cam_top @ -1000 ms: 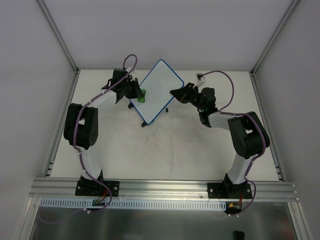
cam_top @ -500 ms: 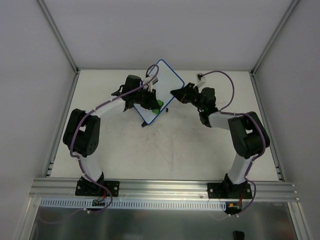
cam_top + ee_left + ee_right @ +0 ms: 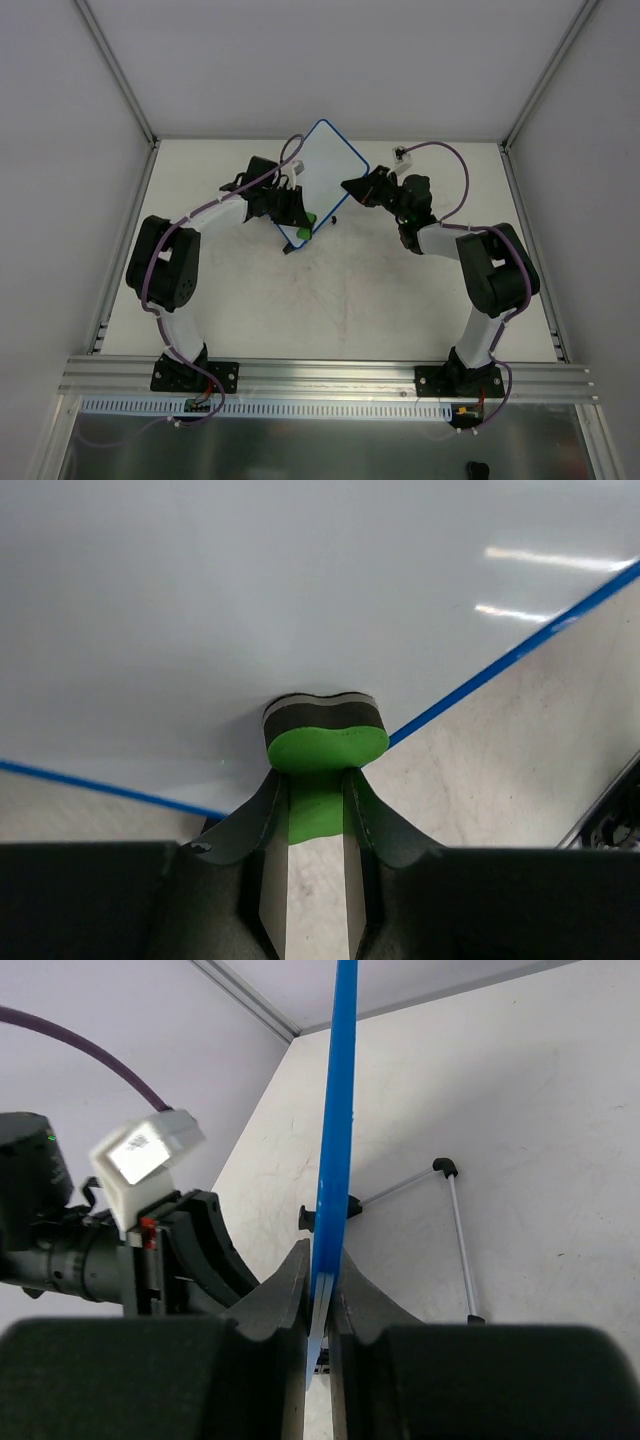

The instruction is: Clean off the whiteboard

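Observation:
The whiteboard [image 3: 325, 165] stands tilted on the table, white with a thin blue rim, and its face shows no marks. My left gripper [image 3: 298, 222] is shut on a green eraser [image 3: 303, 230] with a black felt pad. In the left wrist view the eraser [image 3: 322, 742] presses against the whiteboard [image 3: 250, 600] near its lower blue edge, between my left gripper [image 3: 316, 780] jaws. My right gripper [image 3: 350, 186] is shut on the board's right edge. The right wrist view shows the blue rim [image 3: 337, 1120] edge-on, pinched by my right gripper [image 3: 321, 1265].
The board's thin wire stand [image 3: 455, 1220] with black feet rests on the table behind it. The left arm's wrist with its white camera block [image 3: 147, 1150] is close on the board's other side. Grey walls enclose the table; an aluminium rail [image 3: 320, 375] runs along the near edge.
My left gripper has carried the eraser across the board's face from its left edge, then down toward the near corner. The right gripper and the board have stayed still.

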`<state>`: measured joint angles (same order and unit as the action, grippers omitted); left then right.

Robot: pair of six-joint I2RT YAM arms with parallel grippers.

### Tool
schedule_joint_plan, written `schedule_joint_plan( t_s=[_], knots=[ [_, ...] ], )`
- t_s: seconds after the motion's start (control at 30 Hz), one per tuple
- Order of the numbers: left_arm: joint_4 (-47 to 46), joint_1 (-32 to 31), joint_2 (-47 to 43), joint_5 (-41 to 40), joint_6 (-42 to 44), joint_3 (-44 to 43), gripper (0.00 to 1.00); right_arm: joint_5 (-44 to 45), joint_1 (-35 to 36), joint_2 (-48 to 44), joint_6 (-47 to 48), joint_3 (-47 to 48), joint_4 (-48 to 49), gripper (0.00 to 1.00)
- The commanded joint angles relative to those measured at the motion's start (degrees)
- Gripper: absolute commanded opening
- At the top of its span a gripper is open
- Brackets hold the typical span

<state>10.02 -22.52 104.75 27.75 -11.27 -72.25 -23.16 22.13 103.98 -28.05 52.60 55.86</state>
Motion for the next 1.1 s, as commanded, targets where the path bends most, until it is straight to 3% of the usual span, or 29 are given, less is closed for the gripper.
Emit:
schedule_joint_plan(
  t_s=[0.0,0.2,0.33,0.53,0.83,1.07],
  knots=[
    [8.08,1.52,3.19,-4.71,-5.33,6.32,0.0,-3.74,1.69,-1.33,2.92,0.31,6.2,0.0],
    [6.69,0.64,-7.34,-9.81,-10.17,14.93,0.0,-3.74,1.69,-1.06,3.09,0.22,6.2,0.0],
    [5.27,1.34,-22.96,-15.7,-13.16,21.08,0.0,-3.74,1.69,-0.98,3.09,0.31,6.2,0.0],
    [5.71,4.15,-37.58,-19.66,-19.31,26.7,0.0,-3.65,1.69,-0.89,3.18,0.22,6.2,0.0],
    [10.28,12.23,-42.44,-30.9,-37.23,37.78,0.0,-3.56,1.6,-0.71,3.36,0.22,6.2,0.0],
    [12.04,16.55,-35.5,-27.66,-40.33,37.45,0.0,-3.65,1.69,-0.8,3.36,0.22,6.28,0.0]
  ],
)
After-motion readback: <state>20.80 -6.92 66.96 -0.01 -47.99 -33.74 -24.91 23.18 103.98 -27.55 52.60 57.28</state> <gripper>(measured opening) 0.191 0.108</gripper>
